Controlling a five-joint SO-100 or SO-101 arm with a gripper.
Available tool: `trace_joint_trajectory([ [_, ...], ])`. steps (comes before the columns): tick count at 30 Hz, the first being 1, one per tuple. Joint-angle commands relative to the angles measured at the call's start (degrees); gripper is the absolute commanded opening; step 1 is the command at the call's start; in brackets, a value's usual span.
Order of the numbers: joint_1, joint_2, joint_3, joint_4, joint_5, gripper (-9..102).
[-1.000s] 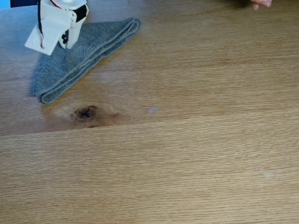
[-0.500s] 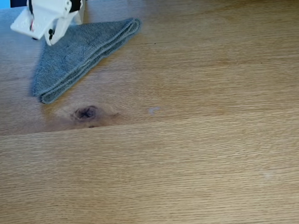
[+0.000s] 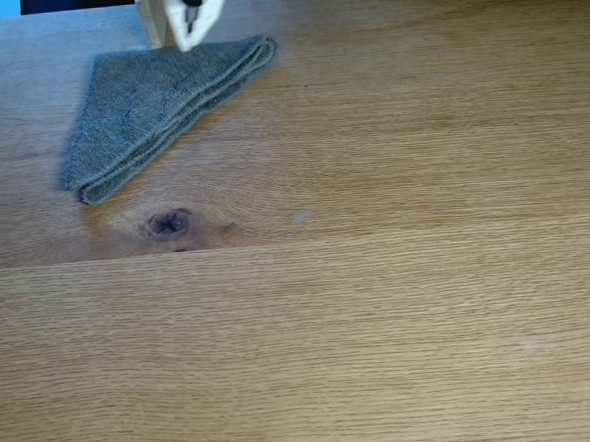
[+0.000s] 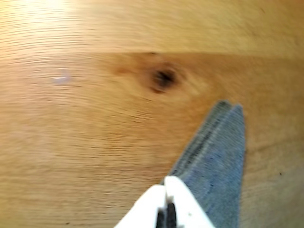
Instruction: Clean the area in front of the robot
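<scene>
Oak, light brown and finely grained, makes up the tabletop [image 3: 381, 316] that spreads across the fixed view. At the top edge of that view a small white part of the robot [image 3: 184, 7] shows, its claw hanging just above the middle of the far edge of the grey folded cloth [image 3: 158, 104]. The cloth lies flat in a triangle, its long folded edge running down and away from the claw toward the left of the view. Past the cloth's low tip, farther still from the claw, sits a dark knot [image 3: 169, 223] in the wood, and a small pale smudge [image 3: 303, 217] lies to the right of the knot, well apart from the claw.

From the wrist view, the claw [image 4: 166, 194] enters at the bottom edge with its two white fingers pressed together, nothing between them. The cloth [image 4: 216, 156] lies just beyond and to the right of the tips, the knot [image 4: 164, 78] farther ahead, and the smudge [image 4: 61, 78] ahead to the left. This view is blurred.
</scene>
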Motion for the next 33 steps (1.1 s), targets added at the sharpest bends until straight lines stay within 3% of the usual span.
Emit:
trace_joint_trajectory([
  [1, -4.22, 6.94, -5.36, 2.72, 1.14, 0],
  [7, -4.04, 6.24, -5.36, 0.97, 1.85, 0],
  [14, 11.6, -4.48, -5.36, -7.03, -0.7, 1],
  [24, 29.44, -20.65, -5.36, -13.45, -3.69, 42],
  [28, 31.73, -28.3, -5.36, -16.17, -5.89, 51],
  [33, 32.61, -37.88, -5.36, -21.88, -8.26, 52],
])
